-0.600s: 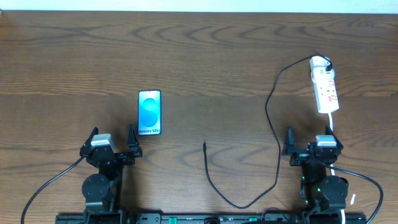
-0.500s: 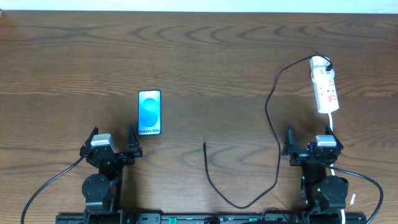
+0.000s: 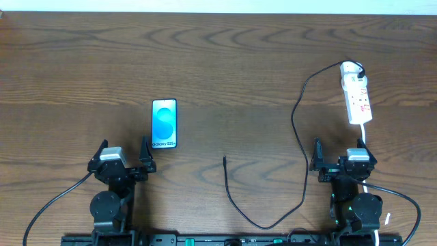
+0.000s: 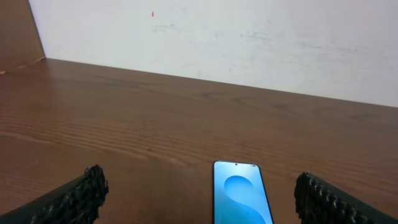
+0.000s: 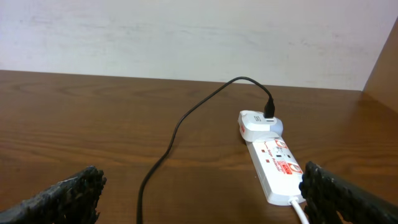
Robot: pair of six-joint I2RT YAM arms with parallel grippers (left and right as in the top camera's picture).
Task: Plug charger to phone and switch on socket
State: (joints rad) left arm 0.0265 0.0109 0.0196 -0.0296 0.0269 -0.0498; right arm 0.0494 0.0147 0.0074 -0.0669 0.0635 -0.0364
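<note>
Left gripper (image 3: 123, 156) and right gripper (image 3: 343, 162) gape empty while the charger (image 3: 225, 169) tip lies loose mid-table, well apart from the phone (image 3: 164, 124) — a shallow pinch may slip, or tug the socket (image 3: 357, 99).

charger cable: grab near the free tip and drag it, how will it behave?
Likely floppy: the charger lies in loose curves on the table, so its tip may droop beyond the grip. Probably light and thin, so it could slip in a pinch. Its far end is plugged in at the socket; a long drag might tug that.
</note>
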